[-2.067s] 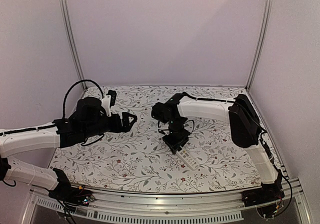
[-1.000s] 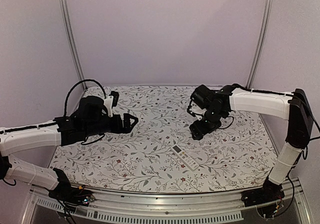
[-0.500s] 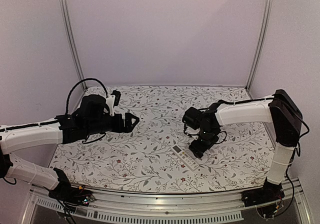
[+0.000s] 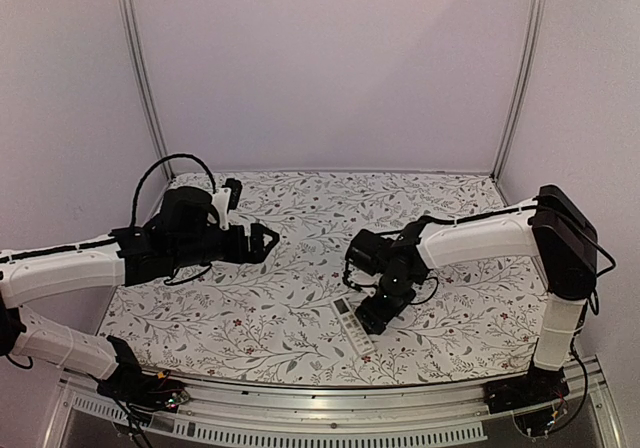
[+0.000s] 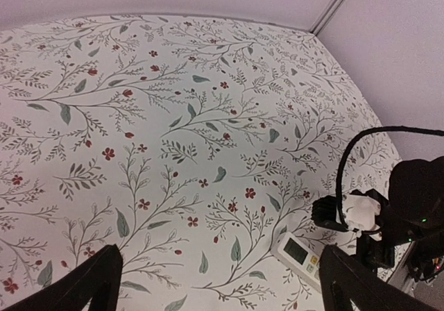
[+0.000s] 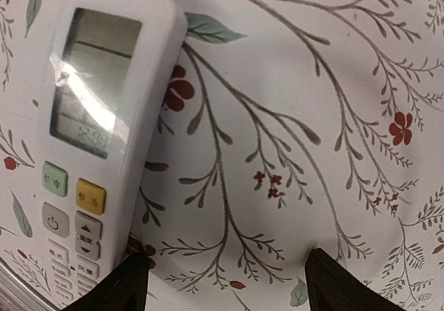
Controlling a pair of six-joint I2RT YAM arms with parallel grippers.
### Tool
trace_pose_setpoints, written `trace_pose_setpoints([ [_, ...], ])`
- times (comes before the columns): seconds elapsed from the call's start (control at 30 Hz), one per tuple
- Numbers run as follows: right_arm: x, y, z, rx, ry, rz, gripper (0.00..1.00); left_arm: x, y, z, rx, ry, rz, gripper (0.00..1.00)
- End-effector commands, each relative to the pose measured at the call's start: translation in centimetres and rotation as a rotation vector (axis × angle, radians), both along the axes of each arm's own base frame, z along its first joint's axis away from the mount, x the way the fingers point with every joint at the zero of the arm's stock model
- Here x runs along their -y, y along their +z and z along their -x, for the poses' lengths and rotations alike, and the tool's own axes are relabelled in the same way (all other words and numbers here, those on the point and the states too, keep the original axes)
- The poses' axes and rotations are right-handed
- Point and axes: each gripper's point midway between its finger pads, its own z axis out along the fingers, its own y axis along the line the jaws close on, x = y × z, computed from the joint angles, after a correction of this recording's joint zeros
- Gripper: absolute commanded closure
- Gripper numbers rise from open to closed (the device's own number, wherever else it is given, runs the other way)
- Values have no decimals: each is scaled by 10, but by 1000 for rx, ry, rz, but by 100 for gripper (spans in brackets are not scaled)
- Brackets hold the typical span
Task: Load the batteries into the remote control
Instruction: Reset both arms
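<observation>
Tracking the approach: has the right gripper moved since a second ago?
Yes. The right gripper moved left and toward the near edge, away from the right frame post, to the remote control.

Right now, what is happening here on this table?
The right gripper is down just right of the white remote control, which lies face up on the floral table, display and buttons showing. Its fingers are open and hold nothing. The left gripper hovers open and empty, well to the left. No batteries are visible.
</observation>
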Motion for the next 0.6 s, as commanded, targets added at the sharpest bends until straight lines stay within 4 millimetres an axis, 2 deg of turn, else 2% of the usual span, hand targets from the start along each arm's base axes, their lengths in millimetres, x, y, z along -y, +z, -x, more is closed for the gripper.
trace_pose_setpoints([
  [0.0,-25,-19,34,-123,-5,-57,21,4,2,-2,-2,-8,-3,0],
  [0.27,-51,-25,61,-153,7,-92,19,5,-1,-2,-11,-10,-1,0],
  [0.43,-49,-24,58,-134,-4,-86,18,6,-3,-2,-18,-16,-16,0],
  [0.57,-43,-10,49,-111,-20,-110,18,6,-6,-3,-39,-18,-52,0],
])
